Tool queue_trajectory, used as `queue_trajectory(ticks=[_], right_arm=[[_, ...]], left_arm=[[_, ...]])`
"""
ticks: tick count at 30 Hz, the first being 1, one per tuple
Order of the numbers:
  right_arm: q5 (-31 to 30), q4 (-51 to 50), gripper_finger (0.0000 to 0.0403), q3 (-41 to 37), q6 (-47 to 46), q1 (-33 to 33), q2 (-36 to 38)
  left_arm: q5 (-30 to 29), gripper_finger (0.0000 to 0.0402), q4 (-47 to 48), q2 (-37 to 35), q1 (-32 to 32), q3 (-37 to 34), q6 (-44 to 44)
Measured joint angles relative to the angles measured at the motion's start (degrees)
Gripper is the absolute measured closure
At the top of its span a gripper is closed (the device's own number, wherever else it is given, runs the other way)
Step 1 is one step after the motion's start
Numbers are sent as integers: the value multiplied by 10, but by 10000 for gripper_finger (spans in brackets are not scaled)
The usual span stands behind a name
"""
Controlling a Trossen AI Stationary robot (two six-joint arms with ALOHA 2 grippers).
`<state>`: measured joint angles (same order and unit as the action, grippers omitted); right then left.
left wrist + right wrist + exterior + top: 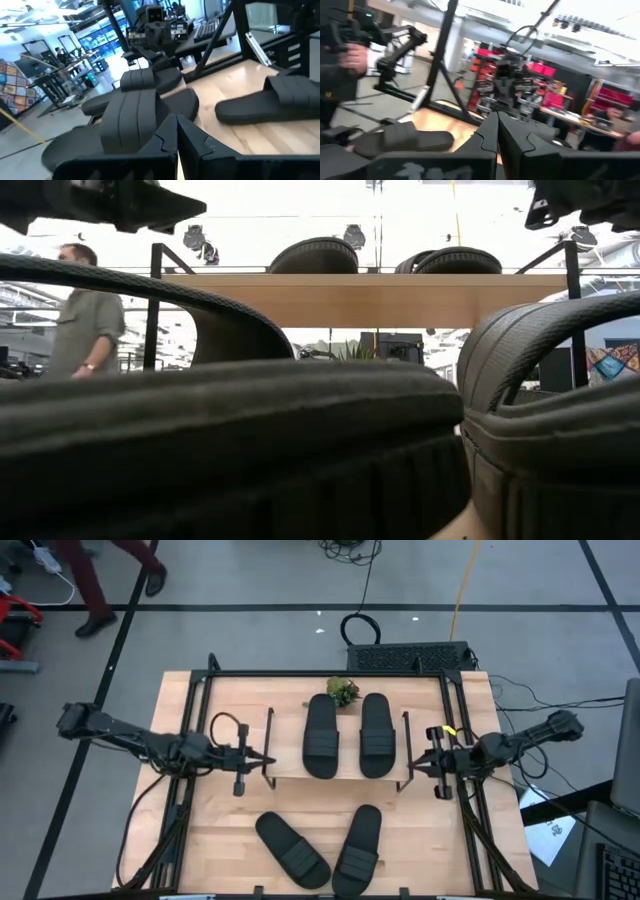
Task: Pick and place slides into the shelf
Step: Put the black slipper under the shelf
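Judging from how things lie, half the job is done and the awkward half remains: two slides (pixel 321 735) (pixel 376 734) sit side by side on the shelf's (pixel 290 766) wood top board, next to a small green plant (pixel 343 690), while the other two (pixel 291 850) (pixel 358 850) lie on the surface (pixel 180 840) in front of the shelf, heels splayed apart and toes near each other. The left tool (pixel 268 761) hangs clenched on nothing just beside the shelf's left wire frame, and the right tool (pixel 418 764) is likewise clenched and empty by the right frame — neither is near the loose pair. The chief risk is the frame itself: either arm swinging toward the front slides from where it sits could clip the thin black wire sides and shove the light rack, spilling the pair already placed. A second hazard is the grasp; the loose slides lie at angles, so a tool that comes down square to the surface edge could pinch the ribbed strap off-centre and let the sandal swing or drop. With the top board looking nearly full, the remaining pair probably has to go on the lower tier — a tight, low entry where a tilted slide could catch the board's front edge.
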<state>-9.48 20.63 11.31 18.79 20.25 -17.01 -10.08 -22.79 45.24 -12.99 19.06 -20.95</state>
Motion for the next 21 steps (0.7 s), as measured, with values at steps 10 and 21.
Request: queue_trajectory(ticks=[10, 21], right_arm=[[-48, 43, 403, 0, 59, 0, -60], [-54, 45, 403, 1, 62, 1, -61]], left_arm=[[-35, 401, 41, -123, -7, -80, -26], [-30, 401, 131, -254, -7, -103, -8]])
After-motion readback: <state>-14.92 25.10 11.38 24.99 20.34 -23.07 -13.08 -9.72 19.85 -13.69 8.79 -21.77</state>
